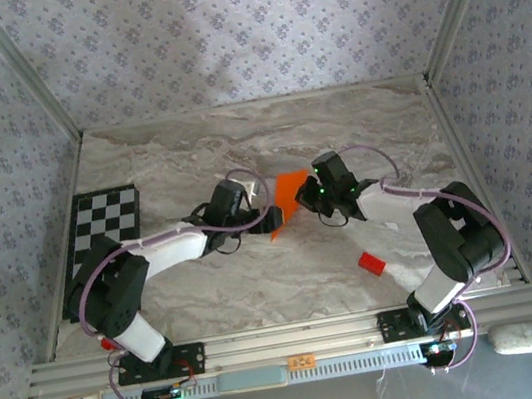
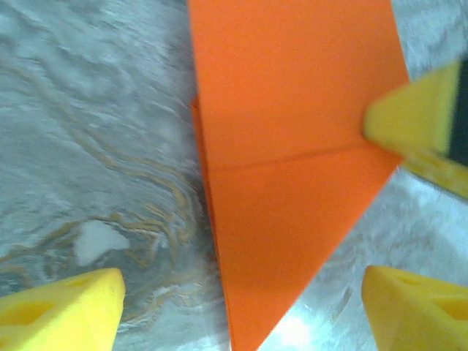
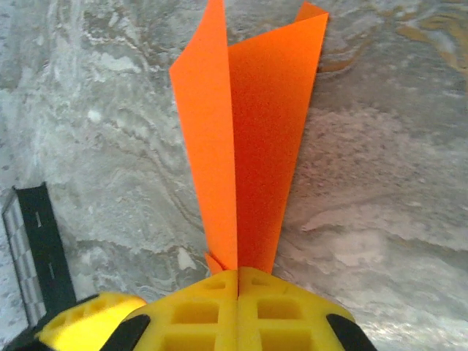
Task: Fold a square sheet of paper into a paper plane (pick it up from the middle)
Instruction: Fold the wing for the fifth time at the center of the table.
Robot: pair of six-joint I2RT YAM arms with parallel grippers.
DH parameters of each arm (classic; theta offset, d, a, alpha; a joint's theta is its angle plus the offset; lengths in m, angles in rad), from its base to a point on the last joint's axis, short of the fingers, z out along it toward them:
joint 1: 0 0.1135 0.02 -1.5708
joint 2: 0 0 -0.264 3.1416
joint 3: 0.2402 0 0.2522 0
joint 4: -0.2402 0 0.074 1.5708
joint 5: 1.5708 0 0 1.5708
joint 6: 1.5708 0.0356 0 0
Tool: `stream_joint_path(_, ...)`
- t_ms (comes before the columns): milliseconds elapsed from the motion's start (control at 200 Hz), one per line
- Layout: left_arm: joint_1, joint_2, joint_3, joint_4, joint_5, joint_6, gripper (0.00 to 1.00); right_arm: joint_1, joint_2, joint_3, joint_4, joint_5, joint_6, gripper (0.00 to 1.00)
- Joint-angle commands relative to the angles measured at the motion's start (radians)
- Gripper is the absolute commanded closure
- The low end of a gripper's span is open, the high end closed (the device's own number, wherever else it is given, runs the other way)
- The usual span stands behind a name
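Location: sheet of paper (image 1: 291,196) at centre of top view, over the marble table (image 1: 188,151), between the two arms. Whether resting on the surface or lifted clear, not discernible. Well apart from red block (image 1: 371,263) at lower right and checkerboard mat (image 1: 105,235) at left.

Shape: folded to a pointed wedge. In left wrist view, one crease across the face, tip toward bottom of frame. In right wrist view, two flaps running from bottom centre toward the top, joined along a centre fold, splayed slightly at the far end.

State, right gripper (image 3: 238,292): clamped shut on the sheet at its narrow end, bottom centre of right wrist frame; fingers flush together, paper pinched between.

State, left gripper (image 2: 241,311): spread wide, holding nothing; yellow fingertips (image 2: 69,311) in the lower corners of left wrist frame, paper lying between them, untouched.

Handling, judged: very light, thin, floppy away from the crease, stiffer along it. Likely to sag or twist if held by one corner only. Probably slippery on smooth marble, so liable to skid when pushed rather than pinched. Easily crumpled or mis-creased by a hard or skewed squeeze; a wrong crease hard to undo.

Where to grip, judged: on the centre fold, through both layers, near mid-length, fingers square to the crease. Best to avoid free flap edges and the tip.
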Motion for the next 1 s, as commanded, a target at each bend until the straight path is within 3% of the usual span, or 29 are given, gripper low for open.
stream_joint_path(0, -0.022, -0.027, -0.024, 0.112, -0.032, 0.180, 0.13, 0.007, -0.021, -0.010, -0.093, 0.054, 0.054, 1.00)
stream_joint_path(300, -0.083, 0.030, -0.021, 0.154, -0.051, 0.393, 0.04, -0.002, 0.007, -0.003, -0.129, 0.038, 0.143, 1.00)
stream_joint_path(610, -0.107, 0.105, 0.037, 0.155, -0.005, 0.534, 0.31, -0.023, 0.008, -0.001, -0.114, 0.000, 0.162, 1.00)
stream_joint_path(810, -0.108, 0.135, 0.028, 0.199, 0.071, 0.599, 0.39, -0.031, 0.021, 0.003, -0.108, -0.034, 0.176, 1.00)
stream_joint_path(999, -0.108, 0.161, 0.031, 0.213, 0.074, 0.629, 0.44, -0.036, 0.026, 0.000, -0.100, -0.061, 0.188, 1.00)
